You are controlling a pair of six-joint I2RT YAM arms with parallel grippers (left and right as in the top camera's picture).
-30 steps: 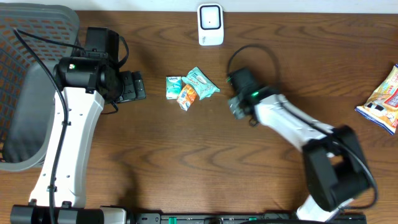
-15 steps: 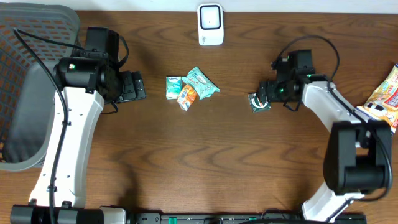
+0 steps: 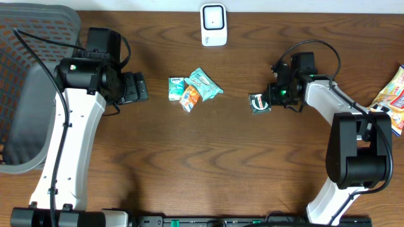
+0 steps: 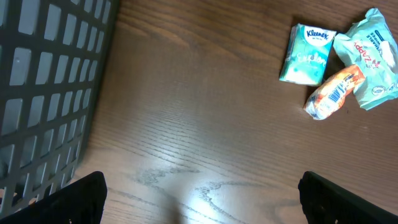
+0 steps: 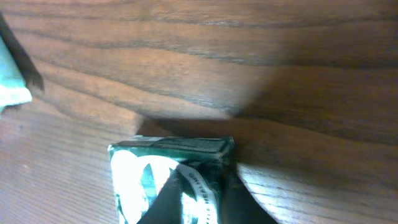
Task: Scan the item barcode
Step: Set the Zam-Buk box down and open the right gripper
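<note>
The green packet (image 3: 258, 103) sits right at the tip of the right pincer (image 3: 270, 99), on the side facing the middle of the worktop (image 3: 189, 157). In the wrist view the packet fills the bottom of the frame and throws a shadow on the wood. A dark wedge overlaps its lower edge, which might be a finger, but honestly I can't tell. Still, the right pincer is closing on the packet.

The left pincer (image 3: 134, 87) is easy: fingers spread wide, nothing between them, just bare wood underneath.

The white scanner (image 3: 213, 25) stands well off to the left of the right pincer, up by the far edge. Between the two pincers, nearer the left one, there's a little cluster: a Kleenex pack (image 3: 176, 88), an orange packet (image 3: 189, 98) touching it, and a teal packet (image 3: 205, 83) just beside those. A snack bag (image 3: 390, 99) lies well to the right of the right pincer at the right edge. A grey mesh basket (image 3: 25, 57) sits off to the left of the left pincer.
</note>
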